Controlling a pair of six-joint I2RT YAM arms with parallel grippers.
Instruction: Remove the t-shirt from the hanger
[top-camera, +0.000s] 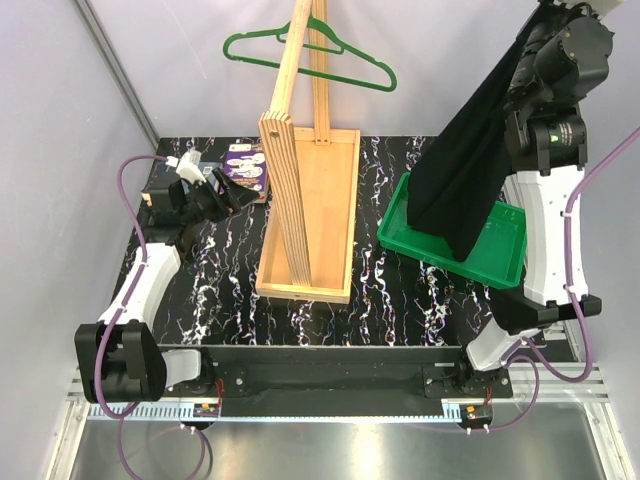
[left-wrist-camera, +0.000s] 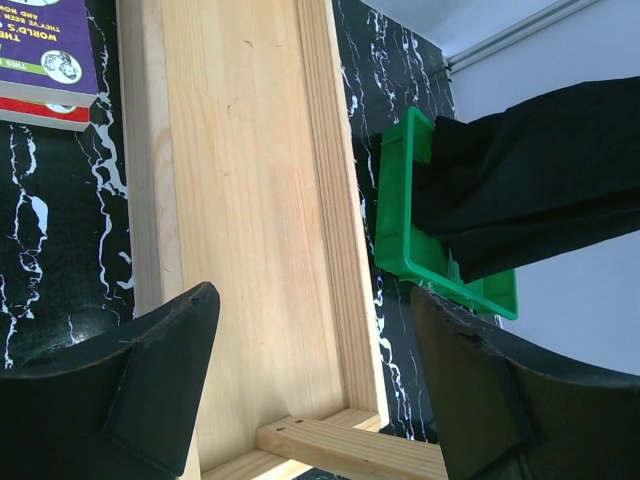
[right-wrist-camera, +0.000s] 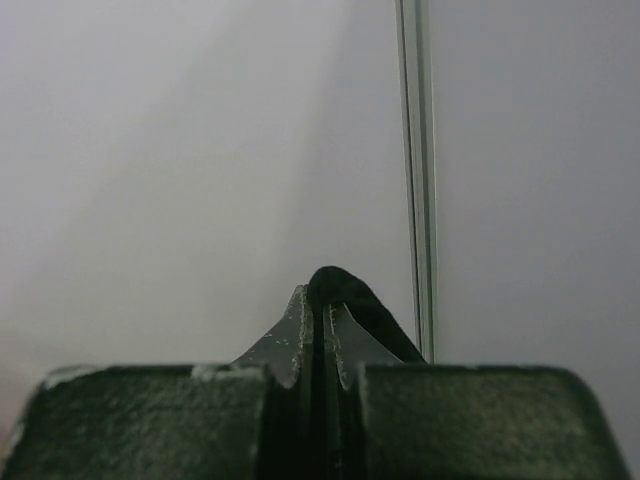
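Observation:
The black t-shirt (top-camera: 465, 170) hangs in a long fold from my right gripper (top-camera: 548, 12), raised high at the far right. Its lower end drapes into the green tray (top-camera: 400, 215). In the right wrist view the gripper (right-wrist-camera: 322, 300) is shut on a pinch of the black t-shirt (right-wrist-camera: 345, 285). The green hanger (top-camera: 232, 42) hangs bare on the pale wooden stand (top-camera: 295, 150) at the back, apart from the shirt. My left gripper (top-camera: 235, 195) is open and holds nothing, low at the left beside the stand's base. In its own view it (left-wrist-camera: 312, 295) faces the base, with the t-shirt (left-wrist-camera: 540, 170) beyond.
The wooden stand's flat base (left-wrist-camera: 240, 200) takes up the middle of the black marbled table. A stack of books (top-camera: 245, 165) lies at the back left, close to my left gripper. The green tray (left-wrist-camera: 395, 200) sits right of the base. Grey walls close in the left and the back.

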